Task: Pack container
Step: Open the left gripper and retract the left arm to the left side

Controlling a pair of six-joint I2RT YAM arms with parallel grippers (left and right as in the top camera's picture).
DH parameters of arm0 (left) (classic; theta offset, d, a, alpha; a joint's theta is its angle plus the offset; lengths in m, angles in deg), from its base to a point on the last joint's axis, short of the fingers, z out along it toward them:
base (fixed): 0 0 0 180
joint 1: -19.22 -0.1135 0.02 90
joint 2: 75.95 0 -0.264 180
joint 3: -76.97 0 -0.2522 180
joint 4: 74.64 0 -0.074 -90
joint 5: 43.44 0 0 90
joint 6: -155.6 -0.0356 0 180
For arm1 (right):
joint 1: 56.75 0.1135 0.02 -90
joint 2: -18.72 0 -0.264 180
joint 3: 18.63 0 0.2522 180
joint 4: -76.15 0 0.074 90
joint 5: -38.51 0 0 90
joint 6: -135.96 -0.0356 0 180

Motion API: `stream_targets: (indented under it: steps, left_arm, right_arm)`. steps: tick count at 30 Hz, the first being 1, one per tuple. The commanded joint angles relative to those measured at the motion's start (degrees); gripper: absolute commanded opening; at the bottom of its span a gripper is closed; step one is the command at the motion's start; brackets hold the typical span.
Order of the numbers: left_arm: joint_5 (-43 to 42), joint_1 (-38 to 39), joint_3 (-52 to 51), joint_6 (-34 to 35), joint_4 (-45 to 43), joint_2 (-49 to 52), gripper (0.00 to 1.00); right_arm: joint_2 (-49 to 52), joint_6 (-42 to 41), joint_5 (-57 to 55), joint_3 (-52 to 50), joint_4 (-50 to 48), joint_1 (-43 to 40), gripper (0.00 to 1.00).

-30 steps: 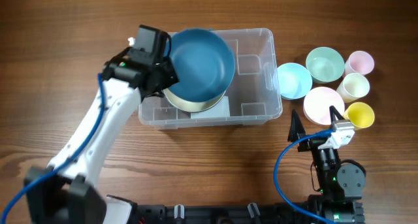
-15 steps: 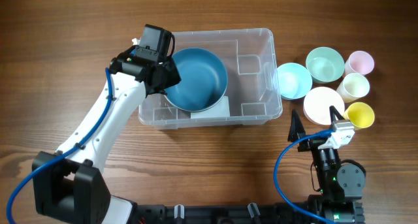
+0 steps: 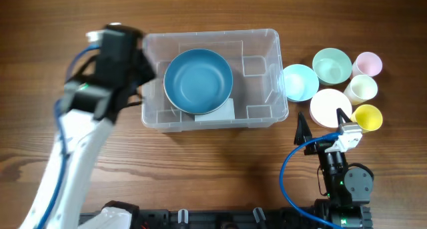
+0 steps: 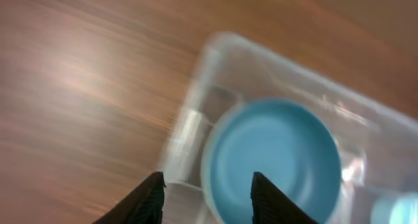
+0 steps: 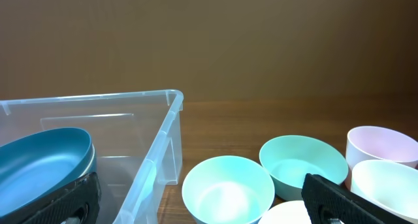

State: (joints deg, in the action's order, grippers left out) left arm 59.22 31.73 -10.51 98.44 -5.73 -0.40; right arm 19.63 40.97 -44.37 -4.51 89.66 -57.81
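The clear container (image 3: 263, 89) stands at the table's middle, with a large blue bowl (image 3: 198, 81) resting in its left half on top of another bowl. My left gripper (image 3: 141, 82) is open and empty, just outside the container's left wall. In the blurred left wrist view its fingers (image 4: 206, 194) frame the container's wall (image 4: 189, 132) and the blue bowl (image 4: 274, 159). My right gripper (image 3: 323, 125) is open and empty near the front right; in the right wrist view its fingers (image 5: 202, 204) spread before the container (image 5: 157, 152).
Right of the container are a light blue bowl (image 3: 300, 82), a mint bowl (image 3: 331, 65), a pale pink bowl (image 3: 329, 107), and pink (image 3: 367, 63), cream (image 3: 362, 88) and yellow (image 3: 367, 117) cups. The light blue bowl (image 5: 227, 185) and mint bowl (image 5: 304, 159) also show in the right wrist view.
My left gripper lowered the blue bowl into the container, let it go and pulled back to the left. The right arm has not moved.
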Motion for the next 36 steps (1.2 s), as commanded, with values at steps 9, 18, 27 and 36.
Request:
stream_targets:
  steps: [9, 18, 27, 36]
  left_arm:
    - [2.1, -24.5, 1.1, 1.0, 5.8, -4.9, 0.73]
    - [2.2, -26.2, 1.1, 1.0, 5.8, -4.9, 1.0]
    - [2.2, -26.2, 1.1, 1.0, 5.8, -4.9, 1.0]
    - [2.2, -26.2, 1.1, 1.0, 5.8, -4.9, 1.0]
  right_arm:
    - [-0.1, 0.3, 0.0, -0.1, -0.3, 0.1, 1.0]
    - [-0.1, 0.3, 0.0, -0.1, -0.3, 0.1, 1.0]
    - [-0.1, 0.3, 0.0, -0.1, -0.3, 0.1, 1.0]
    - [-0.1, 0.3, 0.0, -0.1, -0.3, 0.1, 1.0]
